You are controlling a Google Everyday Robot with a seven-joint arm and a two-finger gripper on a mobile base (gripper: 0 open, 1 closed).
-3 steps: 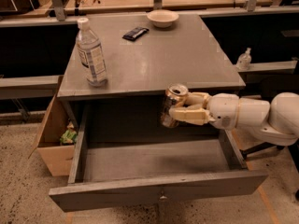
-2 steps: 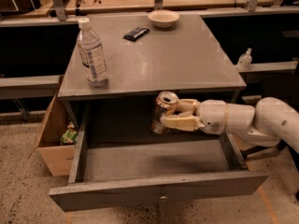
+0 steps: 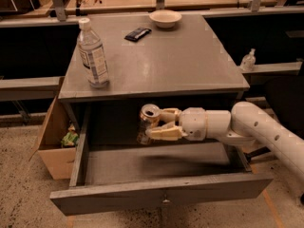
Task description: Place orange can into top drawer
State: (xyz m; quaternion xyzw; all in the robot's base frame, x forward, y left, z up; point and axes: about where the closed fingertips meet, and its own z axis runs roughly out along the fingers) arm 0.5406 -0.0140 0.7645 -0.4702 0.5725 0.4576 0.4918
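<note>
The orange can [image 3: 147, 121] is upright, silver top showing, held in my gripper [image 3: 153, 124] over the back of the open top drawer [image 3: 156, 198]. The gripper's cream fingers [image 3: 164, 132] are closed around the can's side. My white arm reaches in from the right, just under the desk top's front edge. The drawer is pulled far out, its grey floor bare, its front panel with a small knob [image 3: 165, 201] nearest the camera. The can is above the drawer floor near the rear wall; I cannot tell whether it touches the floor.
On the grey desk top [image 3: 161, 56] stand a clear water bottle [image 3: 92, 53] at the left, a dark flat packet [image 3: 137, 33] and a white bowl [image 3: 165, 18] at the back. A brown cardboard box [image 3: 54, 137] sits on the floor left of the drawer.
My gripper has carried the can leftward and slightly lower, from the drawer's right side toward the middle of its back.
</note>
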